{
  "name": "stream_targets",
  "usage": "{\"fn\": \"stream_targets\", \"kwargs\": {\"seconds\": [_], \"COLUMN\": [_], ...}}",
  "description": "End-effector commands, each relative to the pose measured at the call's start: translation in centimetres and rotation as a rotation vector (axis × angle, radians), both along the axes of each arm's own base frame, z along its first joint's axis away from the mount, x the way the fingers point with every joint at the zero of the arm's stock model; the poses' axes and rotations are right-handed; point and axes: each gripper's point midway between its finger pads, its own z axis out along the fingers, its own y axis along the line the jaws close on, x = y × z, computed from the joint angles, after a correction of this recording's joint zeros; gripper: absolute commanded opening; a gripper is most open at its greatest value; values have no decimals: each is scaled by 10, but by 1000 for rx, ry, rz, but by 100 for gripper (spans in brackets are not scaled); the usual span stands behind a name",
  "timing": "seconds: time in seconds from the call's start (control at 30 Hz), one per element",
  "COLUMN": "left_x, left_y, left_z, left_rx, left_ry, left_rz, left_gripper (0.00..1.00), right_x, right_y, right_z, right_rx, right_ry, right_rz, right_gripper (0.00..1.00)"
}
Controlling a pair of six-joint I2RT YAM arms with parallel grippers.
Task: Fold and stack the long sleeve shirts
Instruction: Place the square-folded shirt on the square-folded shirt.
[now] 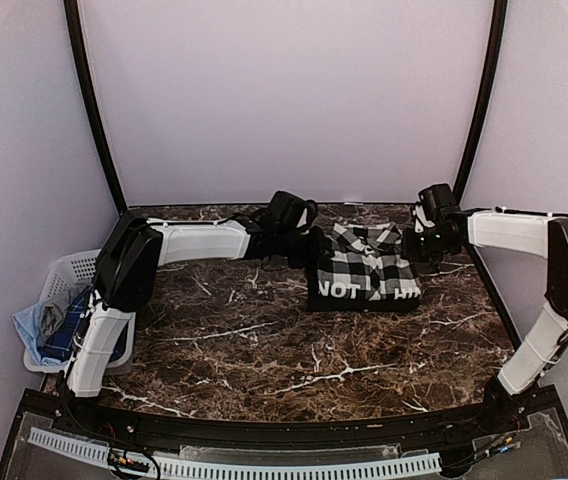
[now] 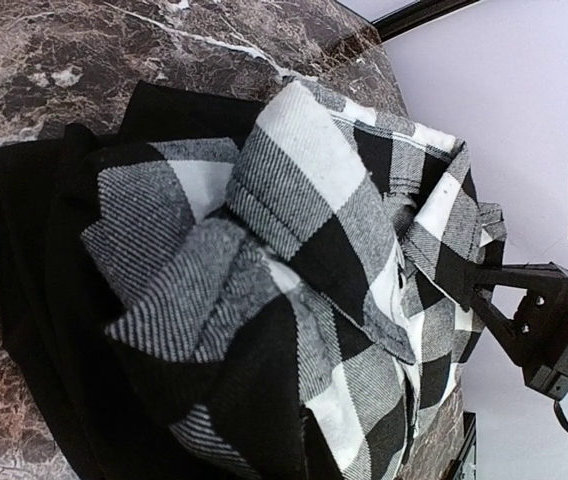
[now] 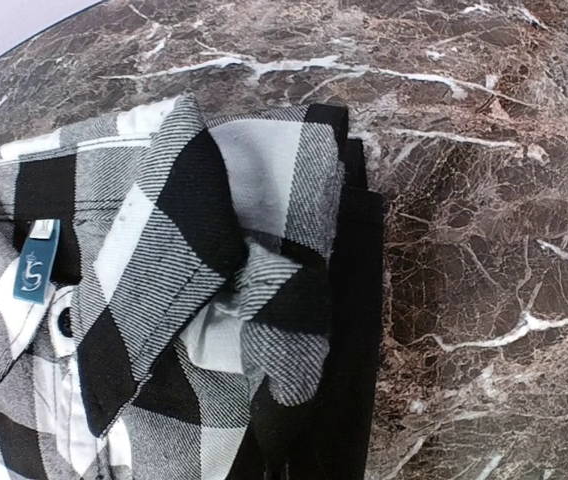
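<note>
A basket (image 1: 64,270) sits at the table's (image 1: 264,340) left edge. The left gripper (image 1: 312,250) pinches the shirt's (image 1: 364,272) left side. The shirt lies folded at far middle, and the right gripper (image 1: 412,245) is clamped on its right side.

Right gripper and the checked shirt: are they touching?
Touching. The left wrist view shows the right gripper with its closed tips on the far edge of the checked shirt, the cloth bunched up there.
</note>
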Motion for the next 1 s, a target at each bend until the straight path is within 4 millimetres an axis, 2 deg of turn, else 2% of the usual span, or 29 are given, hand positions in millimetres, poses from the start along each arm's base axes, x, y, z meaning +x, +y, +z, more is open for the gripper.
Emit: {"fn": "stream_targets", "kwargs": {"seconds": [0.0, 0.13, 0.2, 0.33, 0.4, 0.43, 0.63, 0.77, 0.87, 0.97], "left_x": [4, 8, 10, 13, 15, 15, 22, 31, 35, 36], "left_y": [-5, 5, 13, 18, 19, 21, 31, 42, 43, 44], "left_z": [8, -8, -16, -22, -24, -24, -17, -7, -2, -3], "left_rx": [-12, 46, 82, 96, 97, 102, 144, 149, 141, 143], "left_ry": [-9, 7, 15, 18, 21, 23, 6, -14, -30, -35], "left_rz": [16, 57, 88, 101, 102, 105, 136, 155, 145, 135], "left_gripper": [0, 0, 0, 1, 7, 14, 36, 43, 43, 43], "right_x": [11, 13, 15, 19, 18, 17, 6, -8, -18, -30], "right_y": [-8, -15, -20, -24, -27, -28, -31, -13, 3, 20], "right_z": [-16, -32, -37, -34, -27, -23, 18, 39, 37, 22], "right_rx": [4, -7, -14, -23, -38, -45, -31, 35, 103, 148], "right_ry": [-7, 25, 36, 43, 40, 38, -17, -60, -55, -14], "right_rz": [-8, -17, -25, -26, -35, -42, -70, -34, -2, 27], "right_gripper": [0, 0, 8, 28, 38, 40, 39, 32, 26, 22]}}
